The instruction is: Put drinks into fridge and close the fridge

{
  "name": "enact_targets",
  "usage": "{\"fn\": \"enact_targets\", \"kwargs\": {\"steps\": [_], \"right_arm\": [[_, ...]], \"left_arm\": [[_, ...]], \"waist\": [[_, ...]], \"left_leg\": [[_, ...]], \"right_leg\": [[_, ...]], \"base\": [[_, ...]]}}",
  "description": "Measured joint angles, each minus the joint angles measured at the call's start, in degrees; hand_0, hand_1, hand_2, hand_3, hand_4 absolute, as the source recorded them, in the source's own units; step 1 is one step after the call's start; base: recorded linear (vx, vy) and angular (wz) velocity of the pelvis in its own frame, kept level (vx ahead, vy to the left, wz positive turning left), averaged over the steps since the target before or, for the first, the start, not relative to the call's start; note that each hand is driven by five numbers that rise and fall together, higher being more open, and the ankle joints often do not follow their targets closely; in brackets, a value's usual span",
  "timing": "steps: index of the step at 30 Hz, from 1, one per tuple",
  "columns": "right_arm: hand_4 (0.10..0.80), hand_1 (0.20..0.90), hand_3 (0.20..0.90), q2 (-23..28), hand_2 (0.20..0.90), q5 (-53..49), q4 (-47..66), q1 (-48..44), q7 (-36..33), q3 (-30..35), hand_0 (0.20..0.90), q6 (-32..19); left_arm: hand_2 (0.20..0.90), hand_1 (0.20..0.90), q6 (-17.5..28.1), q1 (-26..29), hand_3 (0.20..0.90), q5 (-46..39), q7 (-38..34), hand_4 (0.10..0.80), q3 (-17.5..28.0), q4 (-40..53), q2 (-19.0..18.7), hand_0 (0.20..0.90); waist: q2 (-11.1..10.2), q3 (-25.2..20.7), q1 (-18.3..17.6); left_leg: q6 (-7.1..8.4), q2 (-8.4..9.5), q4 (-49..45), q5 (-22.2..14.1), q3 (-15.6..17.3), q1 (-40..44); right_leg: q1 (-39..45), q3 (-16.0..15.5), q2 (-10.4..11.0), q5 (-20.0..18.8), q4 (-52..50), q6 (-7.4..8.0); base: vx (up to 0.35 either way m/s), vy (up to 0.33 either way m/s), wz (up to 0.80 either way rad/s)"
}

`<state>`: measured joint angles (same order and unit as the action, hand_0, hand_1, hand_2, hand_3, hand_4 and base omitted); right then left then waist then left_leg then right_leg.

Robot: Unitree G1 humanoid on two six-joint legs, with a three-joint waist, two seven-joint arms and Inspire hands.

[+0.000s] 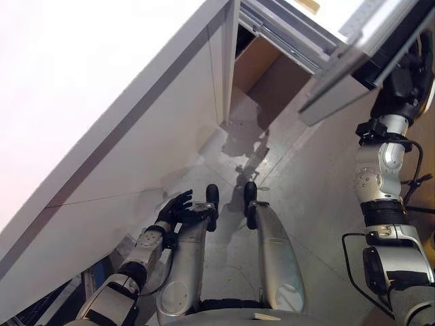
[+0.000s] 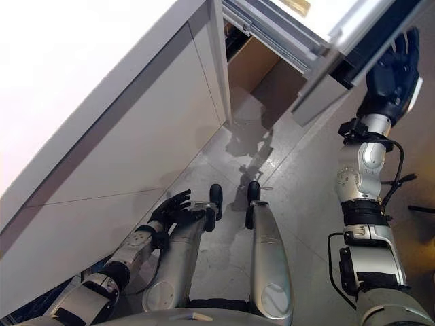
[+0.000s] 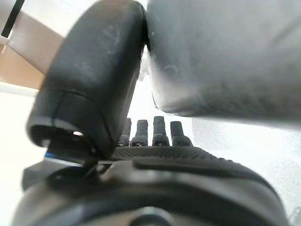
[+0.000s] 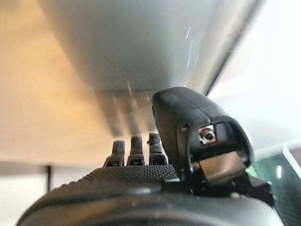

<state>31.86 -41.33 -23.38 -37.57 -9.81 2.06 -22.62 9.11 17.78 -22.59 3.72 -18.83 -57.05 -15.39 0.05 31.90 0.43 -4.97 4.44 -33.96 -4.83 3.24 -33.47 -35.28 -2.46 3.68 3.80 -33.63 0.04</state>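
Note:
The fridge door [image 1: 334, 80] stands open at the upper right, a white and grey panel with a dark edge. My right hand [image 2: 393, 69] is raised against the door's outer edge, its fingers straight toward the grey door surface in the right wrist view [image 4: 134, 181]. My left hand [image 1: 175, 207] hangs low beside my left leg, fingers relaxed and empty; it also shows in the left wrist view [image 3: 155, 157]. Behind the door, a gap opens on a brown surface [image 1: 257, 62].
A large white cabinet body [image 1: 115, 129] runs along the left, with a vertical edge [image 1: 230, 61] next to the gap. Grey glossy floor [image 1: 299, 170] lies between the cabinet and the door.

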Motion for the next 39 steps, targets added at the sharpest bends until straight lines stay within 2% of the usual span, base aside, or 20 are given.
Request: {"fn": "enact_targets", "kwargs": {"steps": [3,8,12,15,18,20,22,24,27,30,36,38,39], "right_arm": [[0.800,0.900,0.900,1.58,0.900,1.25,-0.30,-2.36,1.27,-2.46,0.900,2.54],[0.800,0.900,0.900,3.81,0.900,3.77,-3.93,-7.53,4.24,-6.36,0.900,5.93],[0.800,0.900,0.900,8.78,0.900,4.40,-7.56,-12.36,12.90,-12.13,0.900,10.00],[0.800,0.900,0.900,11.80,0.900,4.32,-8.00,-13.32,20.96,-16.12,0.900,10.90],[0.800,0.900,0.900,11.91,0.900,4.26,-7.73,-14.46,26.99,-19.75,0.900,10.90],[0.800,0.900,0.900,11.32,0.900,5.52,-6.67,-14.97,26.87,-21.33,0.900,10.04],[0.800,0.900,0.900,10.83,0.900,11.26,-6.90,-14.40,17.93,-20.93,0.900,8.06],[0.800,0.900,0.900,10.05,0.900,21.20,-4.16,-13.69,6.45,-19.48,0.900,4.66],[0.800,0.900,0.900,9.12,0.900,27.87,1.56,-11.40,-3.95,-14.56,0.900,3.33],[0.800,0.900,0.900,9.03,0.900,30.16,7.74,-11.43,-12.22,-11.08,0.900,1.80],[0.800,0.900,0.900,8.95,0.900,30.37,17.50,-6.97,-22.47,-3.79,0.900,-0.53],[0.800,0.900,0.900,8.92,0.900,33.48,18.72,-3.72,-26.94,-2.11,0.900,-1.69],[0.800,0.900,0.900,8.60,0.900,34.65,18.83,-1.68,-29.26,-1.70,0.900,-2.15]], "left_arm": [[0.900,0.900,0.07,0.01,0.900,0.00,0.50,0.800,0.11,-0.06,0.31,0.900],[0.900,0.900,-0.02,-0.03,0.900,0.03,1.02,0.800,0.07,-0.38,0.31,0.900],[0.900,0.900,-0.04,-0.60,0.900,0.01,1.88,0.800,0.12,-0.41,0.28,0.900],[0.900,0.900,-0.09,-1.25,0.900,0.03,2.45,0.800,0.11,-0.30,0.10,0.900],[0.900,0.900,-0.15,-2.14,0.900,0.02,3.04,0.800,0.10,0.14,-0.25,0.900],[0.900,0.900,-0.15,-2.18,0.900,0.05,3.33,0.800,0.09,0.56,-0.28,0.900],[0.900,0.900,-0.15,-2.70,0.900,0.05,3.37,0.800,0.21,0.62,-0.37,0.900],[0.900,0.900,-0.09,-3.79,0.900,0.11,3.28,0.800,0.70,1.12,-0.35,0.900],[0.900,0.900,-0.17,-4.40,0.900,0.23,2.87,0.800,0.91,0.76,-0.36,0.900],[0.900,0.900,-0.18,-5.12,0.900,0.34,2.66,0.800,1.08,0.18,-0.69,0.900],[0.900,0.900,-0.51,-6.99,0.900,3.15,1.93,0.800,1.21,-0.56,-1.41,0.900],[0.900,0.900,-1.16,-7.88,0.900,4.76,1.71,0.800,1.26,-0.62,-1.45,0.900],[0.900,0.900,-1.60,-8.90,0.900,5.19,1.69,0.800,1.22,-0.80,-1.42,0.900]], "waist": [[0.04,0.01,0.31],[0.49,0.15,1.61],[0.65,0.17,2.76],[0.67,0.16,3.55],[0.68,0.14,5.13],[0.67,0.14,6.41],[0.67,0.14,6.41],[0.67,0.14,6.28],[0.68,0.14,6.04],[0.66,0.12,5.45],[0.26,-0.26,4.97],[0.22,-1.26,4.09],[0.05,-3.20,3.65]], "left_leg": [[0.48,0.76,-0.03,0.31,-1.62,0.13],[1.46,0.94,-0.04,0.81,-3.55,1.20],[2.31,1.16,0.28,0.93,-5.24,2.77],[2.70,1.47,0.90,0.70,-6.49,4.61],[2.71,1.59,2.47,0.70,-6.87,6.71],[2.71,1.58,2.93,0.71,-7.21,7.18],[2.83,1.54,3.57,0.79,-7.73,8.25],[2.81,1.56,4.37,0.80,-7.61,9.73],[2.75,1.53,5.62,0.85,-7.49,11.91],[2.65,1.57,7.65,0.90,-7.10,15.12],[1.85,1.47,13.31,1.17,-6.09,23.22],[1.65,1.45,15.53,1.46,-6.00,25.52],[1.62,1.41,16.75,1.55,-5.87,25.89]], "right_leg": [[0.09,-0.67,0.23,0.35,-0.74,-0.55],[1.53,-2.80,0.69,1.19,-1.42,-1.84],[3.50,-4.63,1.08,1.91,-1.50,-2.91],[5.63,-5.81,1.45,2.72,-1.33,-3.16],[7.54,-6.39,1.65,3.03,-0.34,-3.25],[8.20,-6.87,1.74,3.14,0.05,-3.40],[9.81,-7.68,1.83,3.12,1.15,-3.38],[11.24,-7.60,1.83,3.10,2.06,-3.34],[13.54,-7.52,1.78,3.34,3.19,-2.92],[16.41,-7.11,1.73,3.31,4.75,-2.50],[23.28,-6.08,1.48,3.45,9.16,-1.75],[25.38,-5.99,1.37,3.23,11.03,-1.35],[25.60,-5.82,1.26,3.11,12.12,-1.16]], "base": [[0.082,-0.022,0.12],[0.075,-0.017,0.18],[0.082,-0.013,0.19],[0.080,-0.012,0.21],[0.076,-0.005,0.16],[0.080,0.002,0.16],[0.074,0.006,0.18],[0.056,0.018,-0.01],[0.052,0.026,-0.02],[0.052,0.009,-0.05],[0.044,-0.021,-0.09],[0.028,-0.017,-0.08],[0.009,-0.016,-0.06]]}}
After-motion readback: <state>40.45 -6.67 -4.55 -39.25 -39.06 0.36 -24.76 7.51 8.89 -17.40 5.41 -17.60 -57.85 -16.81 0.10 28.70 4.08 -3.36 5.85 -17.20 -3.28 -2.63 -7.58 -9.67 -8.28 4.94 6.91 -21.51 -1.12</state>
